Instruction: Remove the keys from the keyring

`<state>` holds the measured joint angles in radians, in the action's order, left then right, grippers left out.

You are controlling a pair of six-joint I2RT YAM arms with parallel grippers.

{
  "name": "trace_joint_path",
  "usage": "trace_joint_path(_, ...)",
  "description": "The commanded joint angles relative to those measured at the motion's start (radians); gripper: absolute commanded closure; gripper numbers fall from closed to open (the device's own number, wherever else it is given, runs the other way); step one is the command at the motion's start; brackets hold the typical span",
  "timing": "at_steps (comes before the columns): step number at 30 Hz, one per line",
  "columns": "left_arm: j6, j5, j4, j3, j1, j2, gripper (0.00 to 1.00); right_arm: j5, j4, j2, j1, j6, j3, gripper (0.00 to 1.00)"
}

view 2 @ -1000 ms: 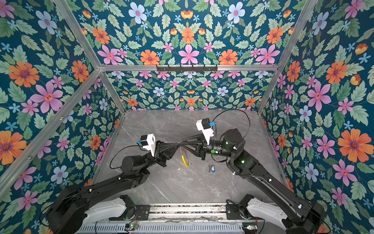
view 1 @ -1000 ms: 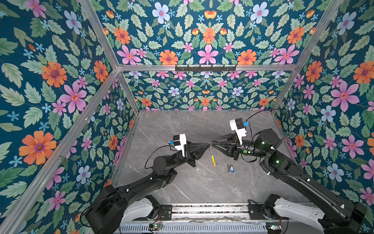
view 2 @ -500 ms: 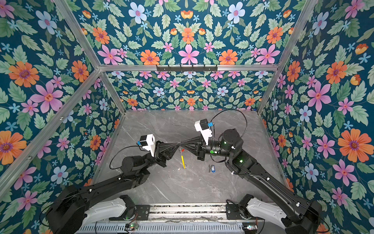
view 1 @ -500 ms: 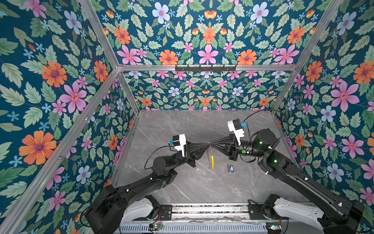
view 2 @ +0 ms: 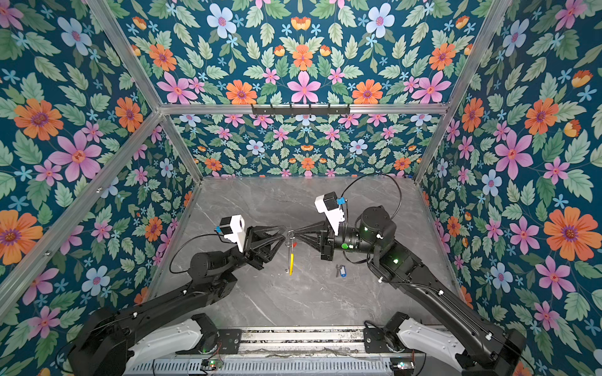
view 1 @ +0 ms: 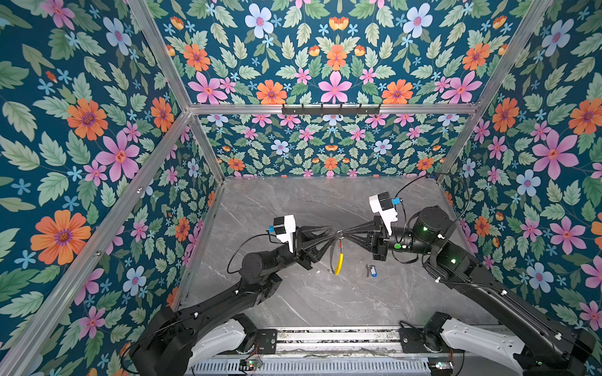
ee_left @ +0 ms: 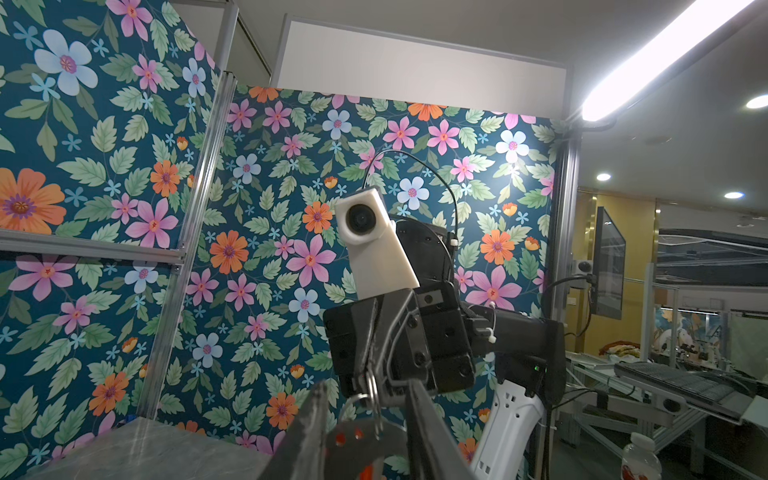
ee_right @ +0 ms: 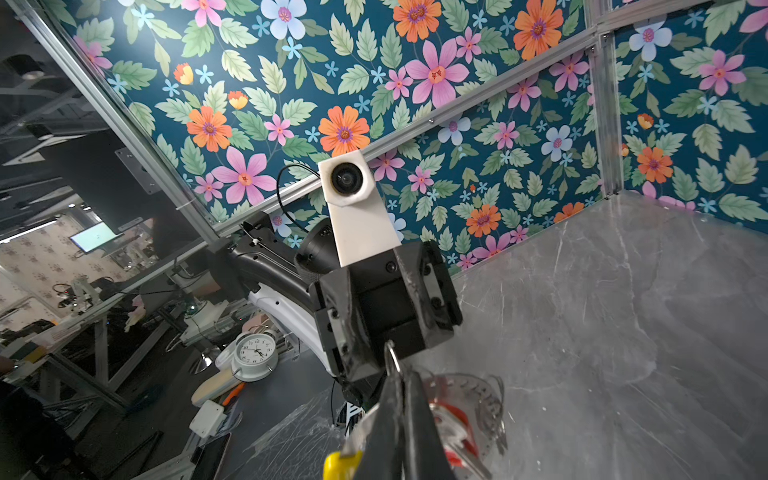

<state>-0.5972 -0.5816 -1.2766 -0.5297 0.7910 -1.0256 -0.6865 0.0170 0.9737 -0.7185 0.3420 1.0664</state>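
Two hands meet tip to tip in mid-air above the table (view 1: pixel 325 299), and we find the keyring (view 1: pixel 338 260) hanging from that meeting point. It is nearly edge-on in the top right view and a narrow open loop in the top left, its long line running straight down with the yellow arc (view 2: pixel 291 260) lowest; whether that end touches the table we cannot tell. The right hand (view 1: pixel 344 232) is clenched on the hoop's upper edge: in the right wrist view its fingers (ee_right: pixel 390 415) press together, with a small split ring (ee_right: pixel 390 357) standing just past their tips. The left hand (view 1: pixel 334 237) is released part way, and in the left wrist view its fingers (ee_left: pixel 309 424) stand apart on either side of a silver key head without pinching it. The blue-tagged key (view 1: pixel 371 271) lies flat on the table beside the right arm, apart from the hoop, so we judge one key already off. The red-tagged key (view 2: pixel 294 243) hangs at the top of the hoop, just under both sets of fingertips and straight ahead of the left hand. Both arms are equally near, but only the left is free. We judge it should close on that key and draw it away from the right hand, which anchors the hoop.
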Motion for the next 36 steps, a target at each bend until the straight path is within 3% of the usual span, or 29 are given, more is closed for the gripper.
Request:
trace_joint_path(1, 0.040, -0.048, 0.265, -0.054, -0.005, 0.048, 0.63, 0.039, 0.190, -0.012, -0.001, -0.105, 0.035, 1.00)
trace_joint_path(10, 0.145, -0.268, 0.897, -0.327, -0.047, 0.055, 0.64, 0.091, 0.376, -0.023, -0.001, -0.214, 0.122, 1.00)
trace_joint_path(17, 0.229, -0.377, 1.124, -0.471, -0.053, -0.004, 0.68, 0.097, 0.388, -0.007, -0.002, -0.222, 0.154, 1.00)
trace_joint_path(28, 0.242, -0.448, 1.160, -0.529, -0.052, -0.054, 0.85, 0.126, 0.384, 0.010, 0.000, -0.229, 0.171, 1.00)
trace_joint_path(36, 0.249, -0.443, 1.157, -0.540, -0.051, -0.068, 0.92, 0.136, 0.381, 0.019, -0.001, -0.220, 0.176, 1.00)
